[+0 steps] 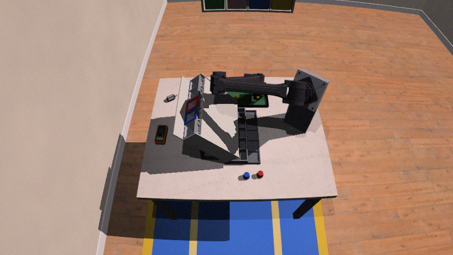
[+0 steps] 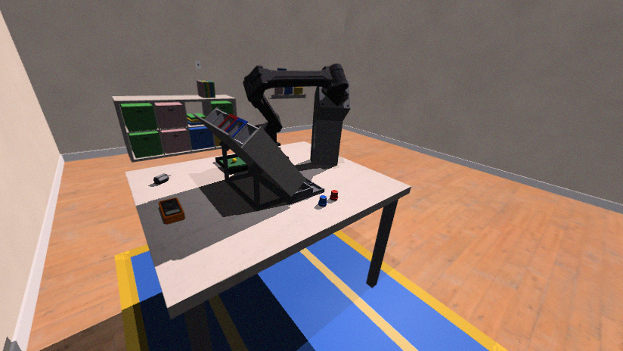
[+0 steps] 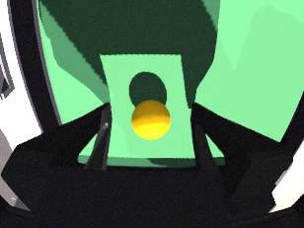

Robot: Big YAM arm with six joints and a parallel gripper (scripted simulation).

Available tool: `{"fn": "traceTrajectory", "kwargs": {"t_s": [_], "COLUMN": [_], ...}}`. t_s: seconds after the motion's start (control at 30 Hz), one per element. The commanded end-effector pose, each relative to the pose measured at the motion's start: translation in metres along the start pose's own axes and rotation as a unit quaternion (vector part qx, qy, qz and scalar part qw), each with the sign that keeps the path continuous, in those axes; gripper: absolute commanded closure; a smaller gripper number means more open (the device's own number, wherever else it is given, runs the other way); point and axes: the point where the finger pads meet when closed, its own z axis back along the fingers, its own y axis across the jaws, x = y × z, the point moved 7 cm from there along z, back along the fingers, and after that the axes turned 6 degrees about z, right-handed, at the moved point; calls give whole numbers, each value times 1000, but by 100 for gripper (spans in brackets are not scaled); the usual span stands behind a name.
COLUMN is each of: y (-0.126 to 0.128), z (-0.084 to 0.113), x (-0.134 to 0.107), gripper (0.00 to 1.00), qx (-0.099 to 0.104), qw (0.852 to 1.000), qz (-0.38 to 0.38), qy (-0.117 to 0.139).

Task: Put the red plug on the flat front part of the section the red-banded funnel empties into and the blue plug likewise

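Wrist view: the gripper (image 3: pixel 151 133) is hung straight over one yellow marble (image 3: pixel 151 118) lying on the green tray (image 3: pixel 263 60). The jaws are roughly half open with nothing pinched. One finger (image 3: pixel 100 145) is seen at 9 o'clock of the marble and the other at 3 o'clock, neither touching it. The marble looks nicely centred, so no sideways fix seems needed. A straight drop is probably best, with the squeeze held off until the pads are level with the marble's middle. If it's pinched too high, it'll likely squirt out.

Top view: the gripper is hidden under the arm here. The tray sits at 12 o'clock of the row of sections (image 1: pixel 255 139). A second marble (image 1: pixel 257 97) is spotted at 3 o'clock of the targeted one, well apart, so it shouldn't get bumped. The red-banded funnel (image 1: pixel 186 105) and blue-banded funnel (image 1: pixel 184 118) are found at 9 o'clock of the sloped cover (image 1: pixel 218 126). The red plug (image 1: pixel 260 174) and blue plug (image 1: pixel 246 175) are parked side by side at 6 o'clock of the sections, untouched.

Exterior view: the funnels are perched well above the tray, so a clean lift will be needed before anything is carried across.
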Motion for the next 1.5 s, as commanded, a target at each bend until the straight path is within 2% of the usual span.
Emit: {"fn": "traceTrajectory", "kwargs": {"t_s": [0.0,0.63,0.67,1.47], "y": [0,0,0,0], "z": [14,14,14,14], "x": [-10,-10,-10,-10], "gripper": [44,44,100,100], "qx": [-4,-4,-4,-4], "qw": [1000,1000,1000,1000], "qz": [-20,-20,-20,-20], "qy": [1,1,1,1]}}
